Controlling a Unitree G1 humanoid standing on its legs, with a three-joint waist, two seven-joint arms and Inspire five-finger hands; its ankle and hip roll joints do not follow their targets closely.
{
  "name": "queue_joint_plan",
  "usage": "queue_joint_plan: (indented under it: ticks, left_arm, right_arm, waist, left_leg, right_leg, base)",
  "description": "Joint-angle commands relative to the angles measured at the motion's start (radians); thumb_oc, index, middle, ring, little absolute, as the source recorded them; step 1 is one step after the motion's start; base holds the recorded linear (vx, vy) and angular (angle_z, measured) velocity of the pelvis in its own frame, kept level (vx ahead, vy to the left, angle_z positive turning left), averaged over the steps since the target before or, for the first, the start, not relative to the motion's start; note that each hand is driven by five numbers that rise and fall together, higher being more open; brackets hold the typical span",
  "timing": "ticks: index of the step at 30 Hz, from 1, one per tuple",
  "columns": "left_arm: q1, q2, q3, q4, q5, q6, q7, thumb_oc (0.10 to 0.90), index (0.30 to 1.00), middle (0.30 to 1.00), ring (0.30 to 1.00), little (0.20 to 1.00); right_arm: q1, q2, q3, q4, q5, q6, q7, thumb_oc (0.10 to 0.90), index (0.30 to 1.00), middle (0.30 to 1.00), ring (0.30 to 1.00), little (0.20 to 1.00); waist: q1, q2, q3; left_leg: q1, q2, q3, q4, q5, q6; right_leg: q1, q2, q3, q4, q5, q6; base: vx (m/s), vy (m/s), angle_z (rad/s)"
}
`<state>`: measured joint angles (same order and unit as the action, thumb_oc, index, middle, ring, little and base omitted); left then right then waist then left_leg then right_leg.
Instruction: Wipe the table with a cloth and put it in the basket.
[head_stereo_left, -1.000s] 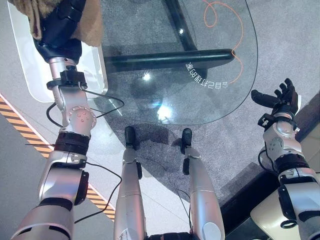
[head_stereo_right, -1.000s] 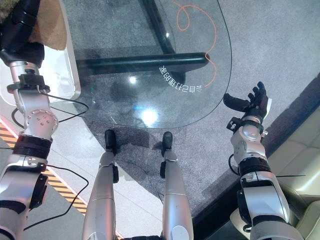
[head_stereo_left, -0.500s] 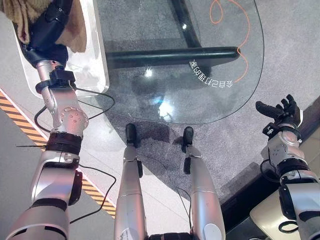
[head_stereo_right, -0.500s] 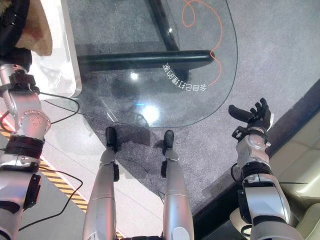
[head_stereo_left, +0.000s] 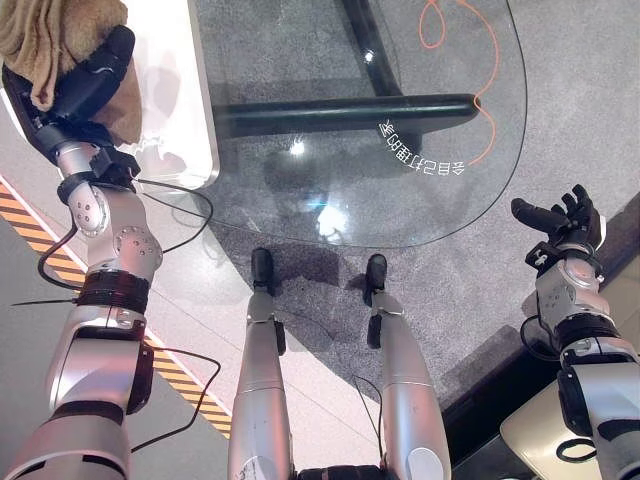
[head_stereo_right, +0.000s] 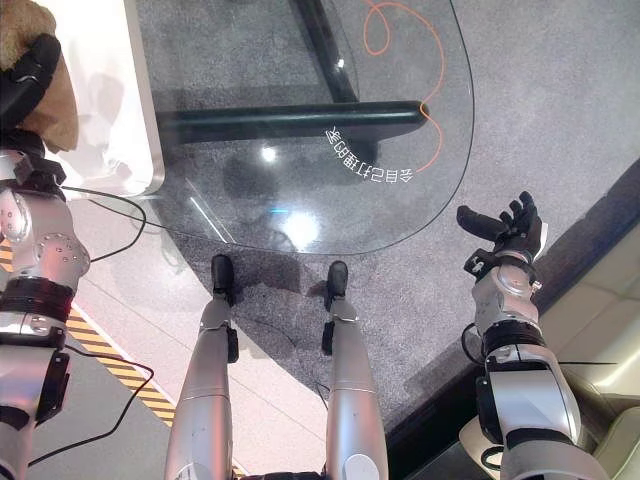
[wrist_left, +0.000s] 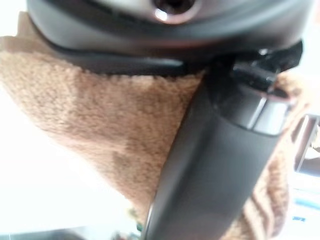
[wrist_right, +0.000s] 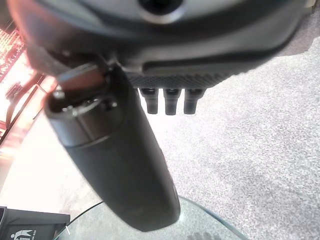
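Item: cloth (head_stereo_left: 45, 45), tan, bunched, upper left of the frame. I see my left hand (head_stereo_left: 85, 85) with its fingers (wrist_left: 220, 165) curled round it, held above the white tray (head_stereo_left: 185, 110) at the glass bench's (head_stereo_left: 400, 120) left end. Right hand (head_stereo_left: 560, 215), right edge of frame, off the bench over grey carpet (head_stereo_left: 580, 80); fingers spread, holding nothing. Orange line printed on the glass.
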<state>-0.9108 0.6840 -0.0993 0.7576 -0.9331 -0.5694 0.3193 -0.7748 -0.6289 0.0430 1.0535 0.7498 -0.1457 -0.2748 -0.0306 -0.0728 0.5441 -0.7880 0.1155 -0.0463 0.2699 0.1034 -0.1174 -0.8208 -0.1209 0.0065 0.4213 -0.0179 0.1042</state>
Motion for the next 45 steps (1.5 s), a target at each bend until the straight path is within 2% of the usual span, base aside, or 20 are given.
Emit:
queue_joint_plan:
  ticks: [1,8,12,19,22,37,38,39,40,41,45]
  left_arm:
    - [-0.123,0.120,0.033,-0.003,0.151,-0.067,0.106,0.100,0.300,0.300,0.300,0.200]
    - [-0.140,0.144,-0.008,0.045,0.235,0.006,0.194,0.100,0.300,0.300,0.300,0.200]
    - [-0.158,0.159,-0.034,0.073,0.308,0.076,0.259,0.100,0.300,0.300,0.300,0.200]
    - [-0.191,0.178,-0.065,0.128,0.352,0.154,0.296,0.100,0.300,0.300,0.300,0.200]
    - [-0.209,0.184,-0.074,0.157,0.365,0.172,0.298,0.100,0.300,0.300,0.300,0.200]
    - [-0.212,0.174,-0.077,0.193,0.357,0.179,0.281,0.100,0.300,0.300,0.300,0.200]
    - [-0.211,0.173,-0.077,0.191,0.357,0.183,0.289,0.229,0.411,0.411,0.411,0.329]
    - [-0.211,0.174,-0.077,0.190,0.354,0.188,0.290,0.553,0.688,0.688,0.688,0.653]
    - [-0.211,0.174,-0.077,0.190,0.354,0.188,0.290,0.553,0.688,0.688,0.688,0.653]
    - [-0.209,0.175,-0.074,0.195,0.355,0.192,0.284,0.800,0.900,0.900,0.900,0.900]
    - [-0.216,0.173,-0.081,0.202,0.348,0.205,0.263,0.800,0.900,0.900,0.900,0.900]
  right_arm:
    - [0.006,-0.134,-0.015,0.011,0.033,-0.059,-0.008,0.800,0.900,0.900,0.900,0.900]
    - [0.002,-0.139,-0.006,0.015,0.042,-0.058,-0.003,0.800,0.900,0.900,0.900,0.900]
    - [-0.001,-0.144,0.001,0.024,0.046,-0.060,0.004,0.800,0.900,0.900,0.900,0.900]
    - [-0.011,-0.150,0.008,0.037,0.050,-0.058,0.014,0.800,0.900,0.900,0.900,0.900]
    - [-0.017,-0.151,0.013,0.048,0.052,-0.060,0.023,0.800,0.900,0.900,0.900,0.900]
    - [-0.016,-0.140,0.017,0.052,0.039,-0.063,0.023,0.800,0.900,0.900,0.900,0.900]
    - [-0.018,-0.140,0.017,0.048,0.040,-0.060,0.019,0.800,0.900,0.900,0.900,0.900]
    - [-0.018,-0.140,0.017,0.047,0.039,-0.059,0.019,0.800,0.900,0.900,0.900,0.900]
    - [-0.018,-0.140,0.017,0.047,0.039,-0.059,0.019,0.800,0.900,0.900,0.900,0.900]
    - [-0.015,-0.137,0.015,0.053,0.038,-0.065,0.025,0.800,0.900,0.900,0.900,0.900]
    - [-0.014,-0.136,0.018,0.057,0.040,-0.066,0.030,0.800,0.900,0.900,0.900,0.900]
  waist:
    - [-0.005,0.029,-0.024]
    - [-0.009,0.030,-0.024]
    - [-0.012,0.031,-0.024]
    - [-0.017,0.032,-0.024]
    - [-0.020,0.032,-0.024]
    - [-0.025,0.030,-0.024]
    - [-0.024,0.031,-0.024]
    - [-0.024,0.030,-0.024]
    - [-0.024,0.030,-0.024]
    - [-0.024,0.031,-0.024]
    - [-0.026,0.030,-0.024]
  left_leg:
    - [-0.014,-0.086,0.027,0.086,-0.113,0.066]
    - [-0.019,-0.084,0.030,0.085,-0.112,0.066]
    - [-0.019,-0.083,0.032,0.084,-0.110,0.066]
    - [-0.021,-0.080,0.034,0.084,-0.109,0.064]
    - [-0.020,-0.078,0.037,0.084,-0.109,0.062]
    - [-0.017,-0.077,0.037,0.086,-0.106,0.060]
    - [-0.018,-0.076,0.037,0.085,-0.107,0.060]
    - [-0.018,-0.076,0.036,0.086,-0.107,0.060]
    - [-0.018,-0.076,0.036,0.086,-0.107,0.060]
    - [-0.016,-0.076,0.036,0.084,-0.108,0.059]
    - [-0.015,-0.074,0.039,0.085,-0.108,0.059]
  right_leg:
    - [0.053,0.102,-0.063,-0.032,-0.053,-0.055]
    - [0.046,0.102,-0.063,-0.034,-0.052,-0.054]
    - [0.046,0.102,-0.064,-0.035,-0.052,-0.054]
    - [0.045,0.102,-0.061,-0.039,-0.052,-0.053]
    - [0.044,0.100,-0.062,-0.039,-0.051,-0.052]
    - [0.044,0.101,-0.058,-0.038,-0.050,-0.052]
    - [0.043,0.100,-0.059,-0.037,-0.050,-0.052]
    - [0.043,0.100,-0.058,-0.037,-0.050,-0.051]
    - [0.043,0.100,-0.058,-0.037,-0.050,-0.051]
    - [0.045,0.100,-0.058,-0.038,-0.051,-0.051]
    - [0.047,0.099,-0.058,-0.038,-0.050,-0.050]
  base:
    - [0.00,0.000,0.00]
    - [0.00,0.000,0.00]
    - [0.00,0.000,0.00]
    - [0.00,0.000,0.00]
    - [0.00,0.000,0.00]
    - [0.00,0.000,0.00]
    - [0.00,0.000,0.00]
    - [0.00,0.000,0.00]
    - [0.00,0.000,0.00]
    - [0.00,0.000,0.00]
    - [0.00,0.000,0.00]
